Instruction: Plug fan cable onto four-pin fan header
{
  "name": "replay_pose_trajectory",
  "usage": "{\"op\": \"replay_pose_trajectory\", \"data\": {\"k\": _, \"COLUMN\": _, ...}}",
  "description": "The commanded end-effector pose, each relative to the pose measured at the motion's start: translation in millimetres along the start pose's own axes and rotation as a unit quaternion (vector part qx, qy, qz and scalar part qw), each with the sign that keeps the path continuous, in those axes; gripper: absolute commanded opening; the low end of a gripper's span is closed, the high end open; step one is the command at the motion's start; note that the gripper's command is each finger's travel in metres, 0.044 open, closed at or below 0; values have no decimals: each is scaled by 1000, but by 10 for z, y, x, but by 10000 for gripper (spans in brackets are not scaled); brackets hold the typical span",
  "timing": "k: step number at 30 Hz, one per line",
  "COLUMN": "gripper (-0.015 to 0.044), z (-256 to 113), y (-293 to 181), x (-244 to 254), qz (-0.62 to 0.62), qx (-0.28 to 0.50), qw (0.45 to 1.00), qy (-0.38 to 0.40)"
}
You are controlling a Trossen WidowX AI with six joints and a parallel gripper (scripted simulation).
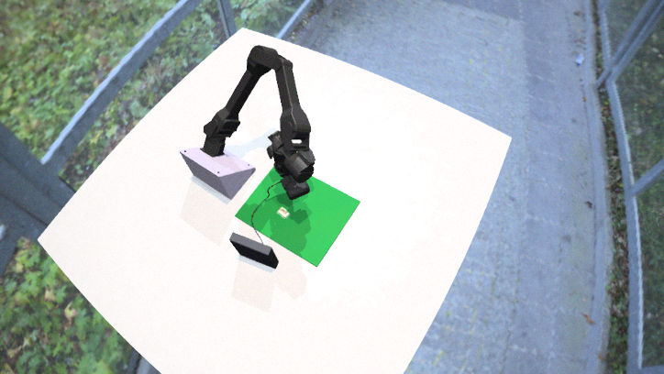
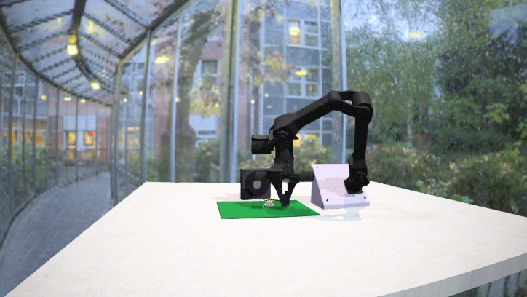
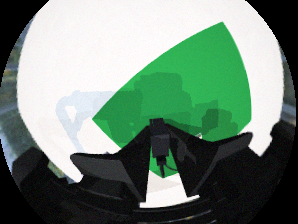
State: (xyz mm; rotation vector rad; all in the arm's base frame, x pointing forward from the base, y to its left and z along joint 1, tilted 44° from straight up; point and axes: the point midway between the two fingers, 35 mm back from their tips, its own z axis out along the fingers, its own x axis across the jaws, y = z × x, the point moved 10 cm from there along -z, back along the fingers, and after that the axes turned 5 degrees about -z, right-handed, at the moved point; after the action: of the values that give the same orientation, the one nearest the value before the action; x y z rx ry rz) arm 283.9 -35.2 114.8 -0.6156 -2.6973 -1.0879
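My gripper (image 2: 284,202) (image 3: 157,127) is shut on the black plug (image 3: 160,146), low over the green board (image 1: 327,232) (image 2: 234,212) (image 3: 210,65). In the top view the hand hides the plug and fingertips. In the exterior view they merge into one dark shape, and any gap to the board is too small to judge. The cream fan header (image 1: 282,212) (image 2: 268,203) stands on the board, to one side of the fingers and apart from them. The thin dark cable (image 1: 252,217) curves from the plug to the fan (image 1: 253,250) (image 2: 255,184).
The square black fan stands upright just off the board's edge. The lilac wedge-shaped arm base (image 1: 229,188) (image 2: 331,191) stands on the white table (image 1: 394,209) (image 2: 220,258), near another side of the board. The cable runs past the header on the base's side.
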Motion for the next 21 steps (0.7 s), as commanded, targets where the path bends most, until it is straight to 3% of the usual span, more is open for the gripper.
{"op": "replay_pose_trajectory", "data": {"k": 1, "gripper": 0, "z": -343, "y": 1, "x": -17, "qz": -3, "qx": -2, "qw": 1000, "qy": -13}}
{"op": "replay_pose_trajectory", "data": {"k": 7, "gripper": 0, "z": -334, "y": -17, "x": -33, "qz": 9, "qx": -2, "qw": 1000, "qy": -14}}
{"op": "replay_pose_trajectory", "data": {"k": 21, "gripper": 0, "z": -348, "y": -250, "x": -288, "qz": 244, "qx": -4, "qw": 970, "qy": -14}}
